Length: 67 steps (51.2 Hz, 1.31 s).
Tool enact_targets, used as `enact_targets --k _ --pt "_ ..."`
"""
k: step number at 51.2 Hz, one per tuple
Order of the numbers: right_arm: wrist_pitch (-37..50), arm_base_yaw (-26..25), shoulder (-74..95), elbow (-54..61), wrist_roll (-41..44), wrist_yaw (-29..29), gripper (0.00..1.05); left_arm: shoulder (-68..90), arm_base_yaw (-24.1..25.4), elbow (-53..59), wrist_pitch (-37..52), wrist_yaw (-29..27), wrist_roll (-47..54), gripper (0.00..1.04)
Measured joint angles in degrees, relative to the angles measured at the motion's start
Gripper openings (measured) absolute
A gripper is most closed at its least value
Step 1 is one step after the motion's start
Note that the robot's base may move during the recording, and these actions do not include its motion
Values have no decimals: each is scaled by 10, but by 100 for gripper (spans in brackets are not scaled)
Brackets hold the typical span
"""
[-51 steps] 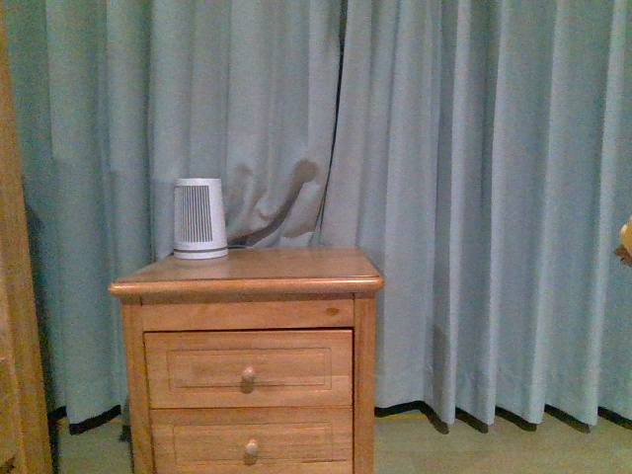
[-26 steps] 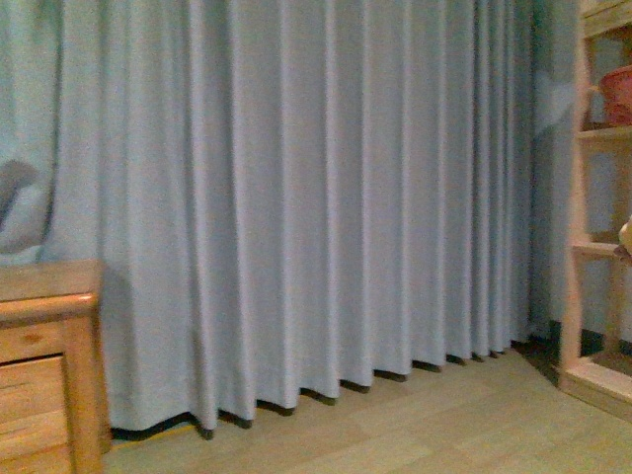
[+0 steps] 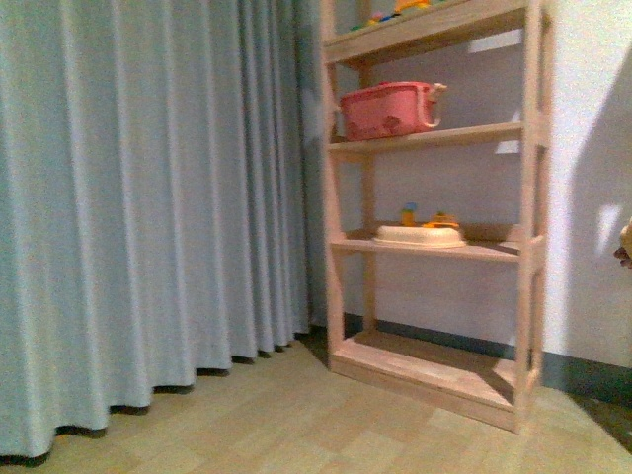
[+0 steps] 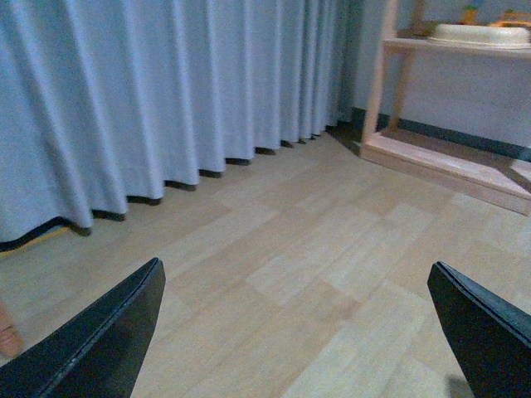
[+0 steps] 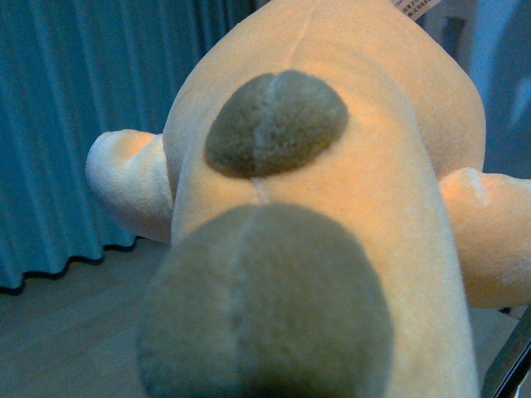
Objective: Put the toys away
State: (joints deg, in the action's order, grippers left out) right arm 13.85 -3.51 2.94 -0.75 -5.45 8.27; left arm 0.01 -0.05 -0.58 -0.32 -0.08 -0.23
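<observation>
The soft orange-yellow plush animal with grey-brown patches [image 5: 332,191] fills the right wrist view. It hangs clear of the floor, and a scrap of it also shows at the right edge of the front view. Of the right gripper only a dark sliver of one finger [image 5: 514,363] shows. The rest is hidden behind the plush, but with the toy aloft this close to the wrist I judge the fingers to be clamped on it.

The left gripper [image 4: 294,267] hangs over the pale wood-plank floor [image 4: 332,249], fingers spread wide and holding nothing.

Beyond the floor a blue-grey pleated curtain [image 3: 148,197] falls to the floorboards. Beside it an open pale-wood shelf unit [image 3: 528,197] stands against the wall. A pink plastic basket [image 3: 390,109] sits near the left end of an upper board. A cream tray of small colourful pieces [image 3: 420,236] sits mid-board one level down.

The toy is picked up and in transit, so what remains is closing on the shelf and setting the toy down, perhaps in the basket.
</observation>
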Motion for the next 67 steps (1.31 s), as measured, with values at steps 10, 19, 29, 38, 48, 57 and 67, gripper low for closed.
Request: enact_targets --k 10,19,29,38,48,57,67 --pt "0 0 0 0 0 -1 11 0 0 0 0 1 0 98" --pt "0 0 0 0 0 -1 11 0 0 0 0 0 0 98" --pt "0 0 0 0 0 -1 11 0 0 0 0 0 0 98" --pt "0 0 0 0 0 -1 11 0 0 0 0 1 0 98" --pt "0 -1 0 0 0 -9 11 1 0 0 0 3 0 98" --pt "0 -1 0 0 0 1 11 0 0 0 0 0 0 98" --pt "0 -1 0 0 0 1 11 0 0 0 0 0 0 98"
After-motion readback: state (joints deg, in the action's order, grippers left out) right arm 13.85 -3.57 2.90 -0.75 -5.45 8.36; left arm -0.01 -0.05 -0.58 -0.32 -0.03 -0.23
